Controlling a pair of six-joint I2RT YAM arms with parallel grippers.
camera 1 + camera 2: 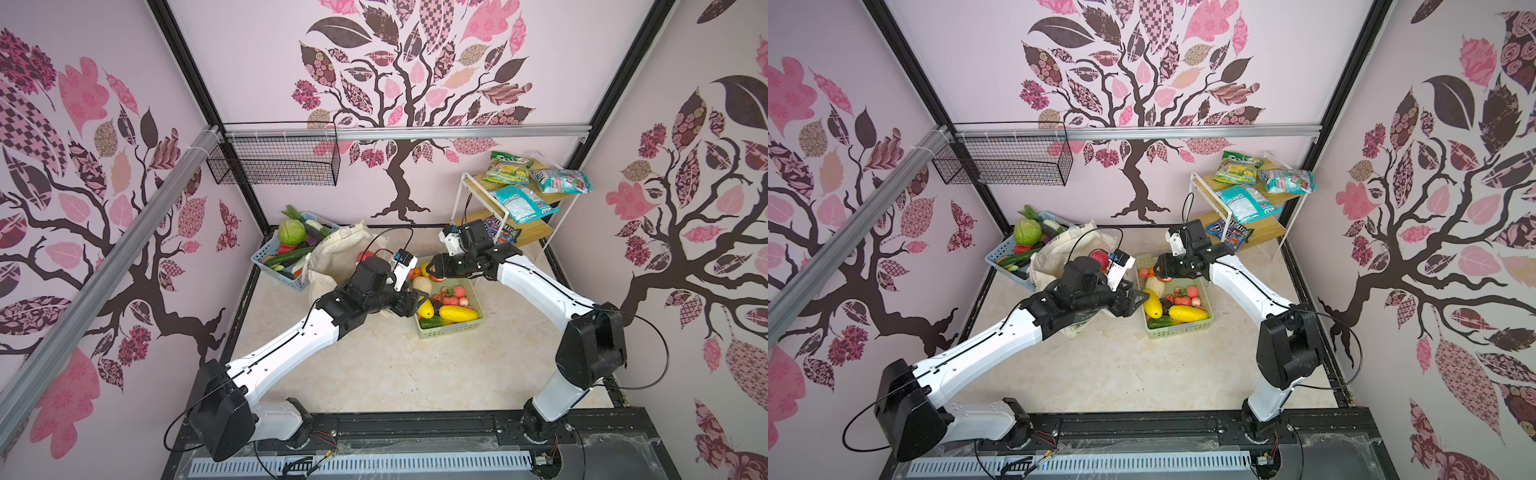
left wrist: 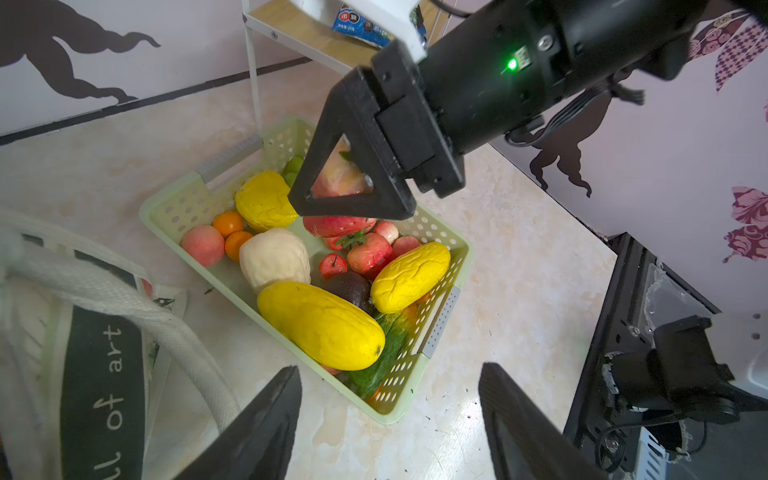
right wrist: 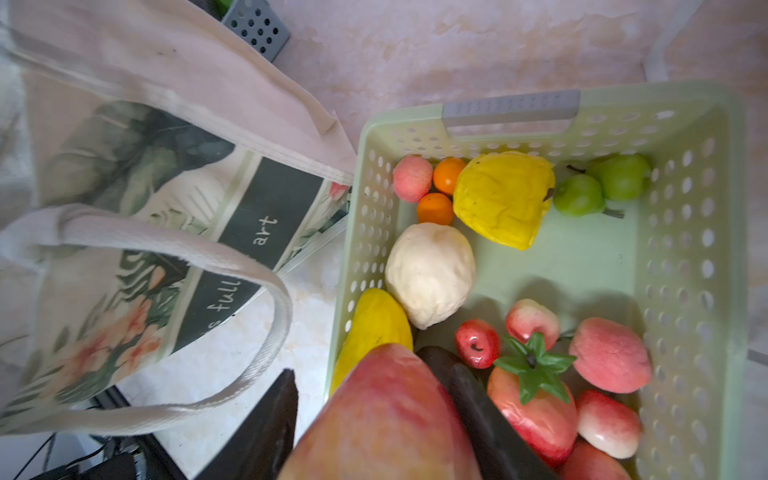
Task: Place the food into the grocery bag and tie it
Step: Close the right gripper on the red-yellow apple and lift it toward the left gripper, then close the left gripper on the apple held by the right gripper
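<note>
1. in both top views the grocery bag (image 1: 332, 255) lies slumped on the table (image 1: 374, 365), at 9 o'clock of the pale-green basket (image 1: 451, 331) of toy fruit. a blue basket (image 1: 266, 261) holding a cabbage (image 1: 291, 231) sits at 10 o'clock of the bag. the left gripper (image 1: 413, 301) hovers between the bag and the pale-green basket. the right gripper (image 1: 436, 272) hangs over that basket's 12 o'clock end, clamped on a red-pink toy fruit (image 1: 434, 277). a shelf (image 1: 536, 232) with snack packets (image 1: 519, 203) stands at 1 o'clock.
2. in the left wrist view the left gripper's fingers (image 2: 266, 428) stand wide apart with nothing between them, over bare table beside a basket corner. the red-pink toy fruit (image 2: 340, 178) shows through the right gripper's triangular finger, just above the other fruit.
3. in the right wrist view the red-pink toy fruit (image 3: 382, 415) sits pinched in the right gripper, over the basket's wall. the bag's printed side lies just beside that wall.
</note>
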